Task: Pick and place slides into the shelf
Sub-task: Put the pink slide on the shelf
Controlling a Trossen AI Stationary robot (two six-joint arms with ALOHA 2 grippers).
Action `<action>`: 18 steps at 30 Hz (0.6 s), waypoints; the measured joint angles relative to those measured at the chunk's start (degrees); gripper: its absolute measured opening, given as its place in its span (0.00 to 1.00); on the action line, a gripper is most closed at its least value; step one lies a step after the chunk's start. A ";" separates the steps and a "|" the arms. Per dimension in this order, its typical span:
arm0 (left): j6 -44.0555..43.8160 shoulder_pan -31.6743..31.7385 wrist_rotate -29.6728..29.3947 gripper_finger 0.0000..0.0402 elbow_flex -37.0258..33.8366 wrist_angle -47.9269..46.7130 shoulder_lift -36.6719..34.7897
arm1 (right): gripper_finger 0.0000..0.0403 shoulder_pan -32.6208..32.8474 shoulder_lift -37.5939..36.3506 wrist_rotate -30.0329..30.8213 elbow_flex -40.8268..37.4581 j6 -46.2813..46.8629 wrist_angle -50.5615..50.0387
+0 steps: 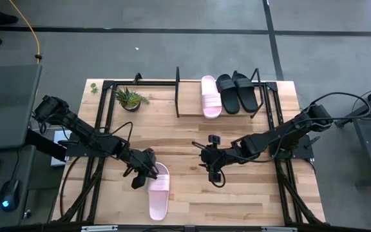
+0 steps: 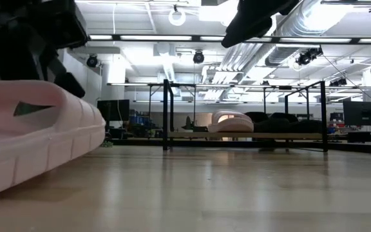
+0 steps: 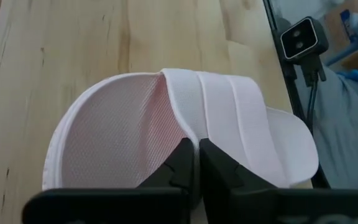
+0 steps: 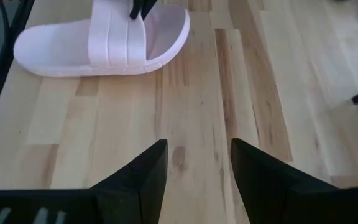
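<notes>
Pink slide (image 1: pixel 159 191) near the table's front edge, strap pinched by left hand (image 1: pixel 148 169); right hand (image 1: pixel 215 169) spread.

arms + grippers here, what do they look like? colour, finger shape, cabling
Both arms are matte black, jointed tube links. Left gripper and right gripper each have two flat black fingers tapering to wedge tips, pale markings visible on the right gripper's body. Thin black cables loop along both arms. Right arm carries a small black knob-like part beside the wrist.
</notes>
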 joint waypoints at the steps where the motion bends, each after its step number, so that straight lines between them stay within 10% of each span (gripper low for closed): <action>1: 0.38 -0.02 0.07 0.01 0.65 -0.87 0.00 | 0.42 0.00 0.00 0.00 0.00 -1.29 0.17; 18: 9.12 -3.76 3.39 0.00 9.30 -3.50 0.00 | 0.42 2.87 0.06 -0.10 0.00 -22.40 10.42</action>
